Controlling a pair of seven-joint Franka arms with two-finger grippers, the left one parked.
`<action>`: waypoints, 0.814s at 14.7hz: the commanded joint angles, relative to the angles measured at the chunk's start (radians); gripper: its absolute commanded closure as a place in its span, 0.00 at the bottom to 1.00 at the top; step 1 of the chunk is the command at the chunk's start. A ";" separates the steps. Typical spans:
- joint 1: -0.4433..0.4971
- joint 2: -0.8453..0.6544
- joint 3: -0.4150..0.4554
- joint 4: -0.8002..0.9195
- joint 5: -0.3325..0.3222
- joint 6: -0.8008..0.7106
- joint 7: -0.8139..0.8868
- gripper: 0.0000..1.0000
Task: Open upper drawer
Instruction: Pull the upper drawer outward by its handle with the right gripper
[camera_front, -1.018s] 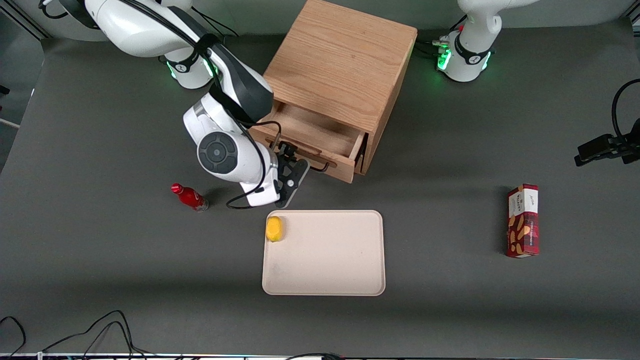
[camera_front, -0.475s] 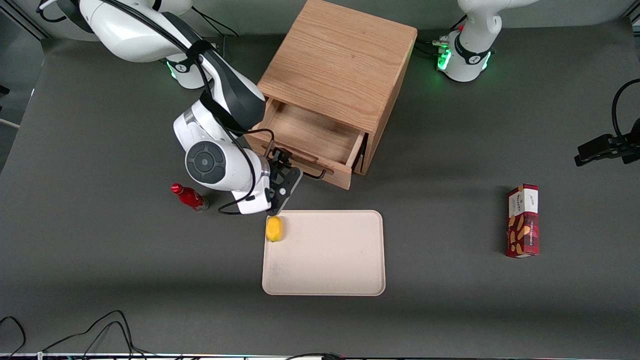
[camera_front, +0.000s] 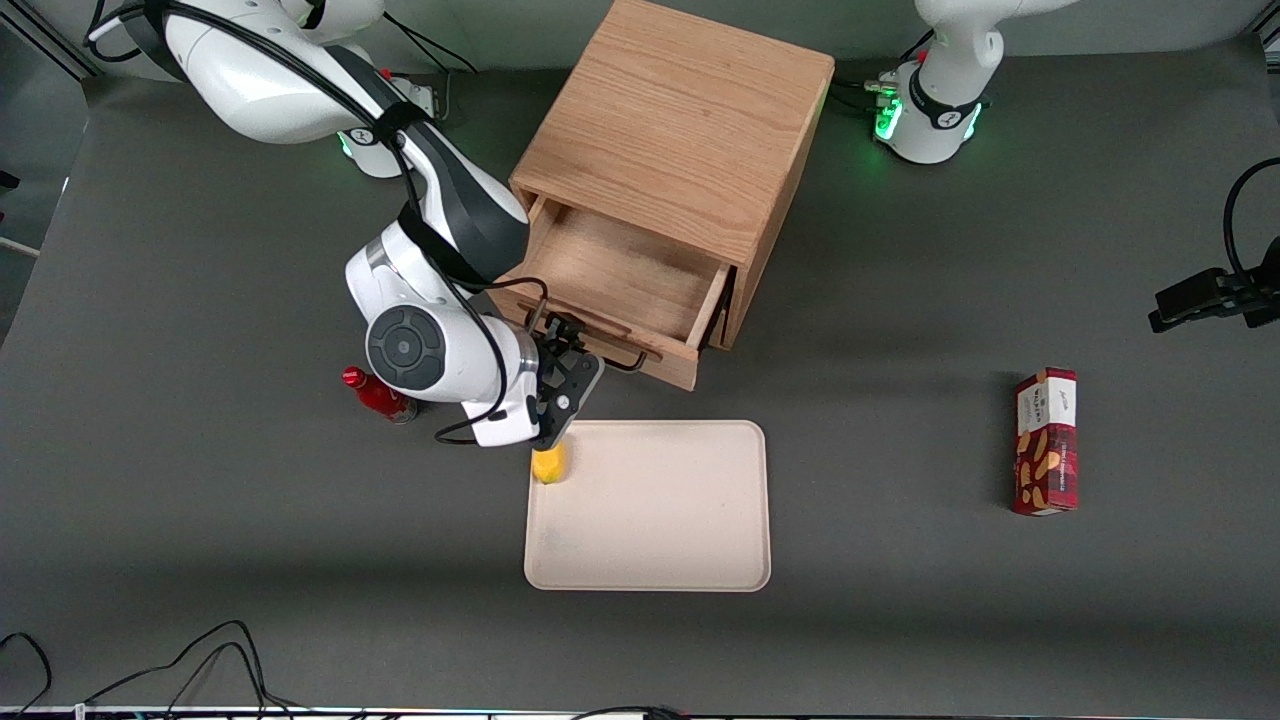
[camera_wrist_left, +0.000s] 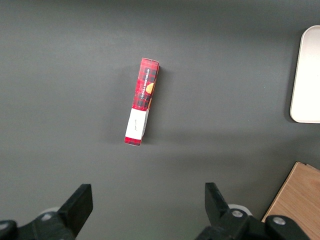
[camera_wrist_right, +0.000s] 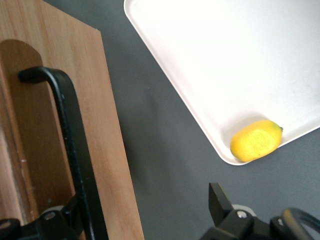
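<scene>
The upper drawer (camera_front: 615, 270) of the oak cabinet (camera_front: 680, 120) stands pulled out, and its bare wooden inside shows. Its black wire handle (camera_front: 628, 360) runs along the front panel (camera_wrist_right: 107, 150). My right gripper (camera_front: 563, 347) is at the end of the handle nearest the working arm, just above the tray's corner. In the right wrist view the gripper (camera_wrist_right: 145, 217) is open, its fingers spread wide. The handle (camera_wrist_right: 70, 130) passes just inside one finger (camera_wrist_right: 62, 220); the other finger (camera_wrist_right: 218, 200) hangs over bare table. The lower drawer is hidden under the upper one.
A beige tray (camera_front: 650, 570) lies nearer the front camera than the cabinet, with a lemon (camera_front: 548, 466) in its corner, right below my gripper. A red bottle (camera_front: 380, 395) lies beside my wrist. A red snack box (camera_front: 1046, 440) lies toward the parked arm's end.
My gripper has moved toward the front camera and the tray, drawing the upper drawer farther out. The cabinet has not shifted with it. The arm now covers part of the lemon.
</scene>
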 joint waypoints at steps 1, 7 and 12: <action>0.018 0.040 -0.024 0.074 -0.017 -0.020 -0.013 0.00; 0.016 0.046 -0.051 0.100 -0.073 -0.018 -0.018 0.00; 0.007 0.078 -0.051 0.151 -0.077 -0.017 -0.018 0.00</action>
